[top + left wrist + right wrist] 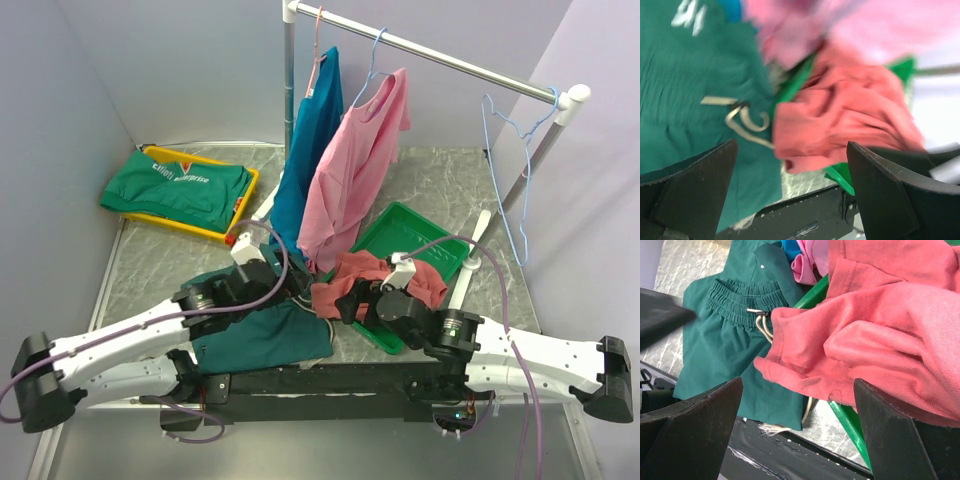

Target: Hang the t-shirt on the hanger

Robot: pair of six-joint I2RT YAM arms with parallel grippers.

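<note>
Fingers of the left gripper stand wide apart with nothing between them, and the right gripper is spread just as wide and equally empty. Both aim at the t-shirt, which lies in a crumpled heap partly on the tray and partly spilling over its near rim, touching the shorts. The hanger hangs bare on the rail at the far right, well apart from the heap. The likeliest slip is a mixed pinch: the drawstring sits just beside the t-shirt's nearest fold, and the tray's rim runs right under it, so a close there could catch cord, shorts or plastic and drag them along. A second risk is taking a thick bunch of layers, which would lift the t-shirt as a lump and leave no neck opening to feed the hanger through. The pink shirt hangs down close behind the heap and could snag on a rising arm. With both grippers so near each other, they could also knock together. The hanger is thin wire hooked loosely over the rail, so a clumsy touch may swing it or tip it off.
</note>
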